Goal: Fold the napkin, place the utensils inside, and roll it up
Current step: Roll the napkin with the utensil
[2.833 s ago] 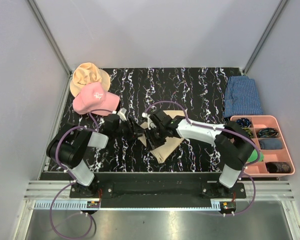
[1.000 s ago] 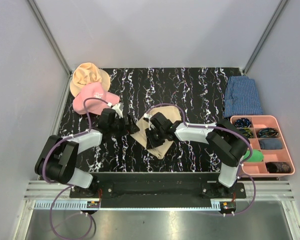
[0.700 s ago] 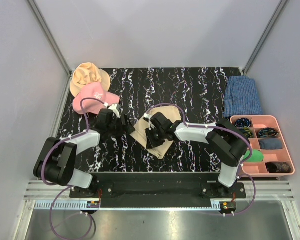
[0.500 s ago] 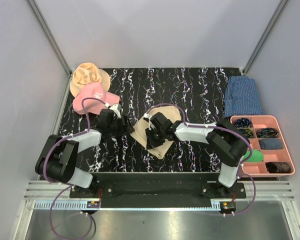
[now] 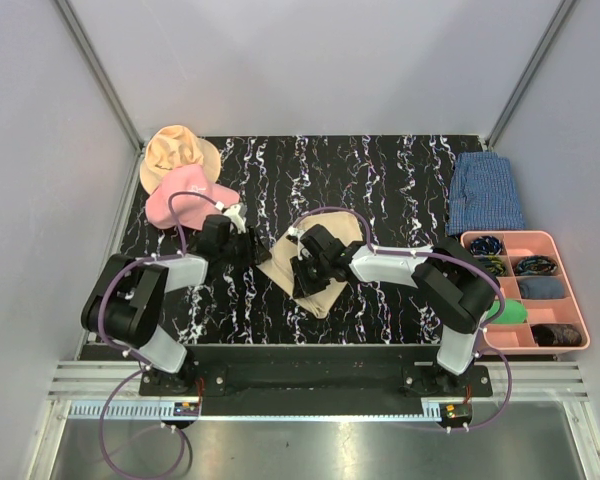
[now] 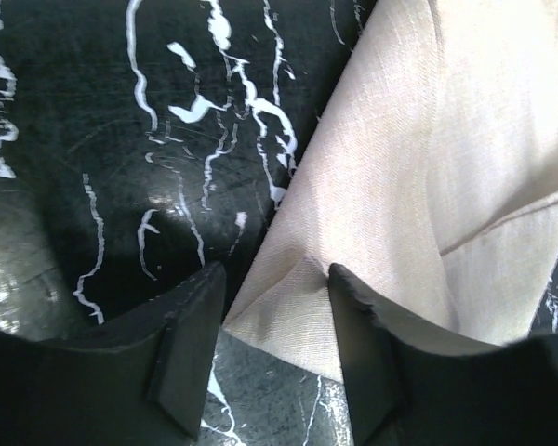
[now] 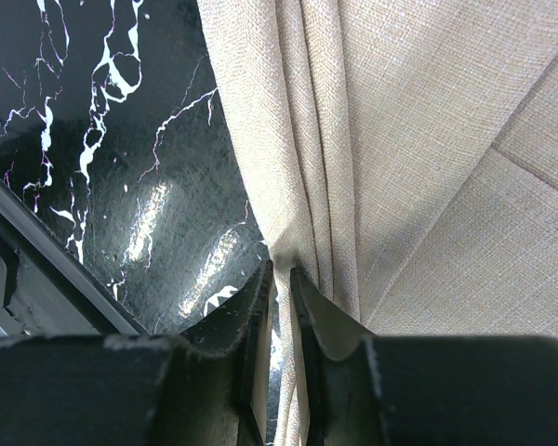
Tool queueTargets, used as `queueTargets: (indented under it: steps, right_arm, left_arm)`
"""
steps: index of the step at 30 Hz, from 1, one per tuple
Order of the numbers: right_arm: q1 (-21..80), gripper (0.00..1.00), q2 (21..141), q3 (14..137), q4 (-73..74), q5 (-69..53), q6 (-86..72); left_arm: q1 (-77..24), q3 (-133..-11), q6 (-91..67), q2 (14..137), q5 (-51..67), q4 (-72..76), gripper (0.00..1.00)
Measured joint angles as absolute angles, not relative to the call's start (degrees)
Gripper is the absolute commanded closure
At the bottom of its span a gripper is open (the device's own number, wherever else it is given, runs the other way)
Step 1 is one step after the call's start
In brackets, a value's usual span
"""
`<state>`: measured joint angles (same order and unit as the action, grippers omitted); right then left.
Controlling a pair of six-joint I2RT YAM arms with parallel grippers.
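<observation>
The beige napkin (image 5: 310,272) lies folded on the black marble table (image 5: 380,190) near the front middle. My left gripper (image 5: 254,248) is open at the napkin's left corner; in the left wrist view the corner of the napkin (image 6: 418,186) lies between the spread jaws of the gripper (image 6: 277,307). My right gripper (image 5: 302,268) is shut on a bunched edge of the napkin; the right wrist view shows the folds of the napkin (image 7: 418,158) pinched in the gripper (image 7: 281,279). The utensils are not visible.
A pink cap (image 5: 190,195) and a tan floppy hat (image 5: 176,150) lie at the back left. A blue checked cloth (image 5: 486,192) lies at the back right. A pink tray (image 5: 570,290) with several small items stands at the right.
My left gripper has moved left and slightly back, up to the napkin's left corner. The napkin lies lower and flatter than 2.8 s ago. The right gripper has stayed on the napkin.
</observation>
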<state>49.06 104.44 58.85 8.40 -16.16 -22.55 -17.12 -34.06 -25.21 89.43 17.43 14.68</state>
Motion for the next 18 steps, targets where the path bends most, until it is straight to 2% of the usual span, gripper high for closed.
queueTargets:
  steps: [4,7,8,9,11,12,15,16,18]
  right_arm:
    - [49.1,0.78,104.5,58.8,8.4,-16.2,-22.5]
    - [49.1,0.78,104.5,58.8,8.4,-16.2,-22.5]
    - [49.1,0.78,104.5,58.8,8.4,-16.2,-22.5]
    - [49.1,0.78,104.5,58.8,8.4,-16.2,-22.5]
    - [49.1,0.74,104.5,58.8,8.4,-16.2,-22.5]
    - [49.1,0.69,104.4,58.8,8.4,-16.4,-22.6]
    - [49.1,0.59,104.0,58.9,9.1,-16.9,-22.6]
    - [49.1,0.51,103.7,58.9,9.8,-17.0,-22.5]
    - [49.1,0.47,102.5,59.2,12.1,-17.0,-21.8]
  left_arm:
    - [-17.1,-33.4,-26.0,90.2,19.5,16.7,0.55]
    - [-17.1,-32.6,-26.7,90.6,21.2,18.2,0.66]
    - [-17.1,-32.3,-27.0,90.7,21.5,18.6,0.71]
    - [-17.1,-32.0,-27.1,90.9,21.9,19.0,0.81]
    - [-17.0,-31.6,-27.4,91.0,22.3,19.2,0.90]
    - [-17.0,-31.5,-27.4,91.0,22.4,19.3,0.99]
    - [-17.0,-31.4,-27.7,91.0,22.7,18.9,1.00]
    - [-17.0,-31.4,-27.7,91.0,22.8,18.7,1.00]
    - [-17.0,-31.6,-28.1,90.8,22.9,17.9,1.00]
